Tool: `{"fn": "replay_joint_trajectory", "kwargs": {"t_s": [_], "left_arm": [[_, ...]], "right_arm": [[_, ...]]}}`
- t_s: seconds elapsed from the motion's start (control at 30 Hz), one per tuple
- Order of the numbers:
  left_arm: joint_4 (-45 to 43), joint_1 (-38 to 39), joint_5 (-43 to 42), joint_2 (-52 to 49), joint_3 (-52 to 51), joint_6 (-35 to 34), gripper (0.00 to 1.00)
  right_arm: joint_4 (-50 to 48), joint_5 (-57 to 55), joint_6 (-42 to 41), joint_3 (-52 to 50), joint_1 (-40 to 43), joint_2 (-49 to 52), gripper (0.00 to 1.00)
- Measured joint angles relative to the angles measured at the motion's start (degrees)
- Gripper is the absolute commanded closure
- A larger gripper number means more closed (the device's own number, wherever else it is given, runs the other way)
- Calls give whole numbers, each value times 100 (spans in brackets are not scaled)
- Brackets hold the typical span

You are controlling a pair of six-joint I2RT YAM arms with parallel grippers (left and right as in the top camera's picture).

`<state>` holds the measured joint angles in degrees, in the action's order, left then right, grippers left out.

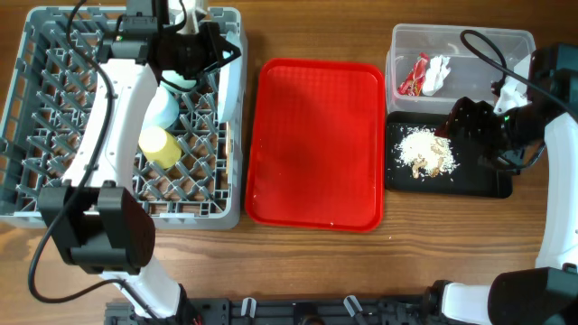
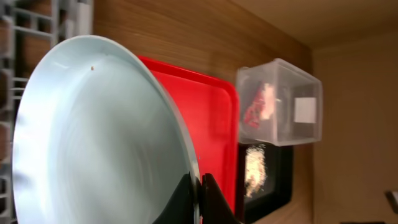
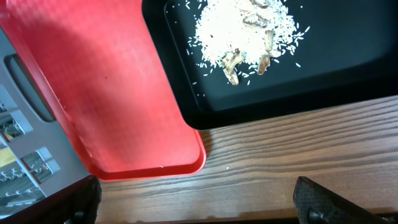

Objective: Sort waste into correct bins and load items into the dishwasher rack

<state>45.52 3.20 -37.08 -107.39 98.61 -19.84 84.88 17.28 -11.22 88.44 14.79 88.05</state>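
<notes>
Currently tub [image 1: 510,47] holds one wrapper [image 1: 414,78], one tissue [image 1: 439,70]; black tray [image 1: 488,183] holds scraps [image 1: 427,152]; rack [image 1: 36,135], dishes. Left gripper [image 2: 199,186] pinches plate [image 2: 93,137]; right gripper [image 3: 198,204] gapes.

left hand [image 2: 197,182] pinching plate [image 2: 93,137] rim | red tray [image 2: 214,118] behind | clear tub [image 2: 283,102] beyond

Pale plate [image 2: 93,137], grey rack [image 1: 36,108], red serving tray [image 1: 316,144]

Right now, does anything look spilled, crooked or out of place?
Nothing major. The plate in the left gripper carries a small brown speck near its rim; the food scraps lie scattered but inside the black tray.
</notes>
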Motion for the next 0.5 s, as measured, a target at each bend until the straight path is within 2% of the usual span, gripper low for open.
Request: {"fn": "replay_joint_trajectory", "kwargs": {"t_s": [0.03,0.07,0.1,0.13,0.27,0.37,0.5], "left_arm": [[9,-20,61,-15,0,17,73],[20,-39,149,-22,-2,-15,62],[35,-61,227,-22,-4,-46,45],[46,-70,284,-22,-4,-20,37],[44,-96,476,-22,-4,20,19],[42,-149,562,-15,-4,46,0],[271,-280,1036,188,-11,199,0]], "right_arm": [[0,0,0,0,0,0,0],[0,0,0,0,0,0,0],[-2,0,0,0,0,0,0],[-2,0,0,0,0,0,0],[-7,0,0,0,0,0,0],[-46,0,0,0,0,0,0],[-348,7,0,0,-24,0,0]]}}
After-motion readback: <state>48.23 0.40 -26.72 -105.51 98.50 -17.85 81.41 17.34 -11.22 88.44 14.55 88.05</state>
